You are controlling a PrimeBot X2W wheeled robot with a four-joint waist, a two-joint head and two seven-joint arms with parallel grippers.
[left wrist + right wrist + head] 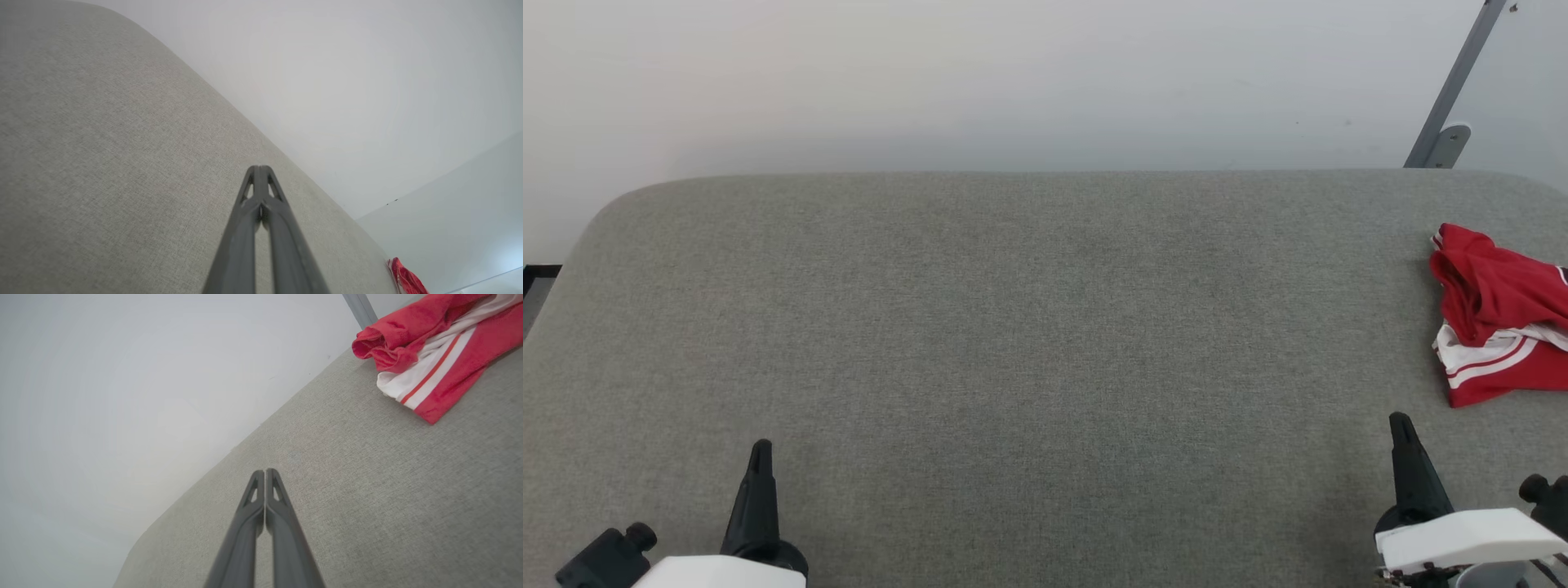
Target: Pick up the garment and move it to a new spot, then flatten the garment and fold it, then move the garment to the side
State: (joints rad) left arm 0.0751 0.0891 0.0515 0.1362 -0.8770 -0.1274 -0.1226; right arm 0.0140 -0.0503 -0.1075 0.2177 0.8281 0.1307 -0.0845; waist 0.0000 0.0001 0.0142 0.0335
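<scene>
Garment (1494,286) crumpled far right; R wrist view shows striped trim (429,371).

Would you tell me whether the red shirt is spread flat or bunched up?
Bunched up: the red cloth garment with white striped trim lies crumpled in overlapping folds.

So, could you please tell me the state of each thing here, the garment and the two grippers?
garment: crumpled in a heap, not flattened or folded, lying on the grey table at the robot's far right, held by nothing.
left gripper: shut, empty, over the table.
right gripper: shut, empty, near the garment but apart from it.
</scene>
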